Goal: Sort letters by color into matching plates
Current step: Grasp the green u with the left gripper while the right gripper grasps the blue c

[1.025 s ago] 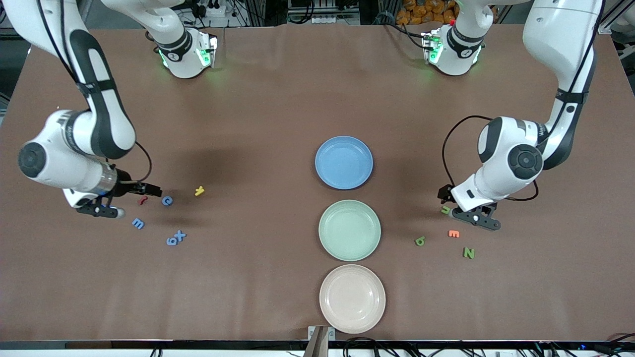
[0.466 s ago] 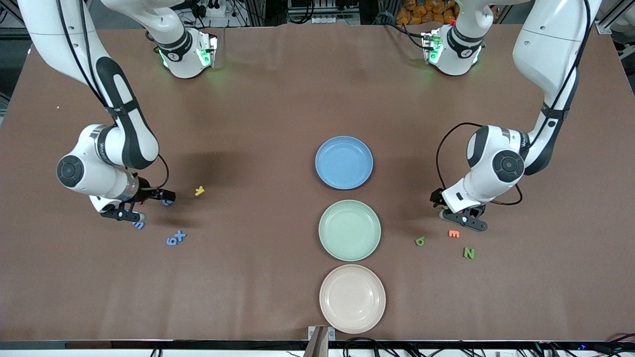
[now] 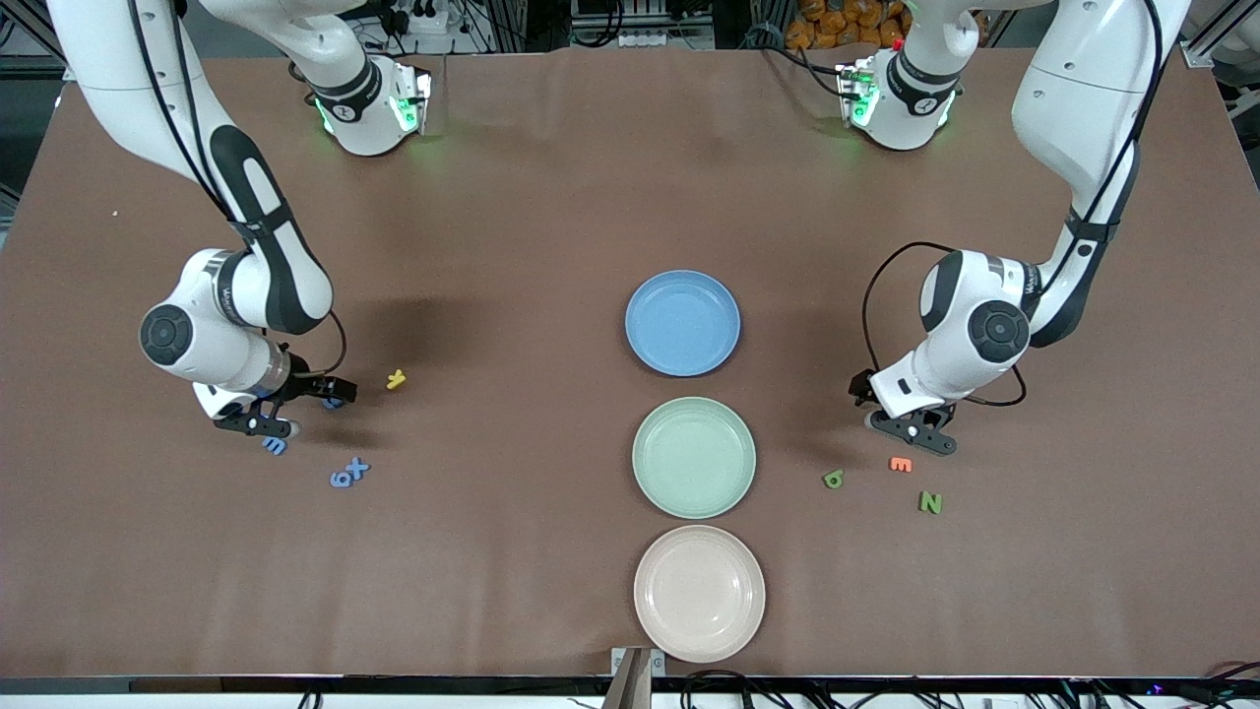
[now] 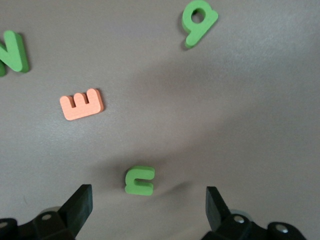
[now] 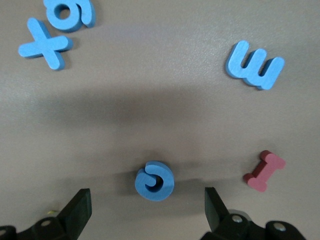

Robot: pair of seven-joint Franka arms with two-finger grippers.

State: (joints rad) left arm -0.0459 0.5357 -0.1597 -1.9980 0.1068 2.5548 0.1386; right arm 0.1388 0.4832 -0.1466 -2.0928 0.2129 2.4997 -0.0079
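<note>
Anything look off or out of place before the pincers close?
Nothing stands out. All three plates are empty and letters lie flat. The left pincer straddles a green letter; the right pincer straddles a blue letter, both open.

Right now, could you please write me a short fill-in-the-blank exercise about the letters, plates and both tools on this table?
1. The left tool hangs open over a small ____ letter.
2. The right tool hangs open over a curled ____ letter.
3. Of the three plates, the ____ plate lies farthest from the front camera.
4. The number of letters lying in the beige plate is ____.

Missing words: green; blue; blue; zero
</note>
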